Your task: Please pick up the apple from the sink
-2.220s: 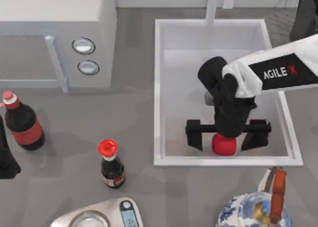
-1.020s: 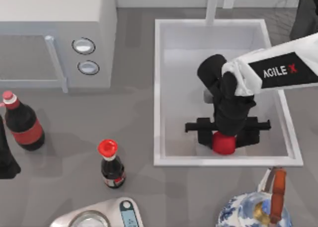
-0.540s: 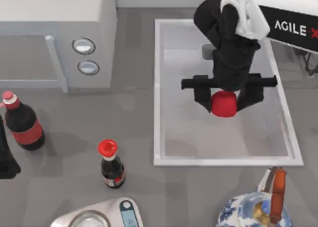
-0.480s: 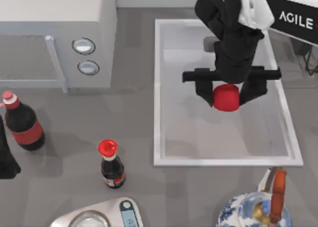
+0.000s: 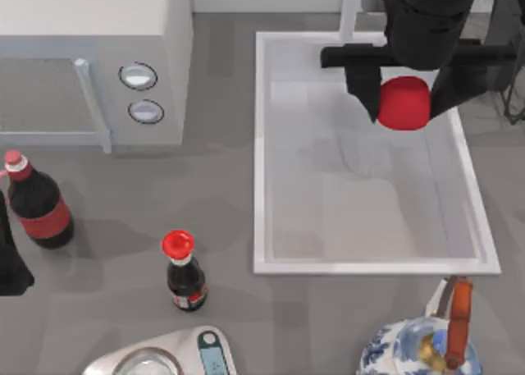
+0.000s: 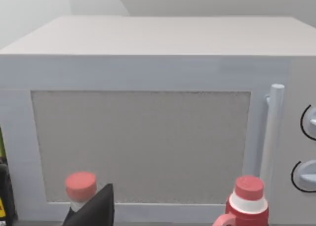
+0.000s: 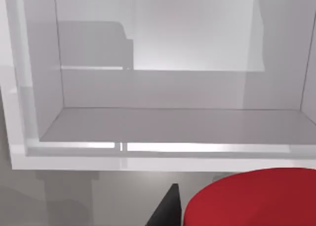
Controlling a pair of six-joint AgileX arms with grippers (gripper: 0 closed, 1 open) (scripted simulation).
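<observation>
While aloft, apple (image 5: 404, 102) above sink (image 5: 259, 153)

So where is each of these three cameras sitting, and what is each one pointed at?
Top view: above the table, looking down at a slant on the sink, the microwave and the right claw shut on the apple; the left arm is parked at the table's left edge.
Left wrist view: on the left arm's wrist, facing the microwave door and red-capped bottles; a dark bit of the left claw shows.
Right wrist view: on the right wrist, looking past the apple into the sink.
Shared: top and right wrist views both show apple and sink.
</observation>
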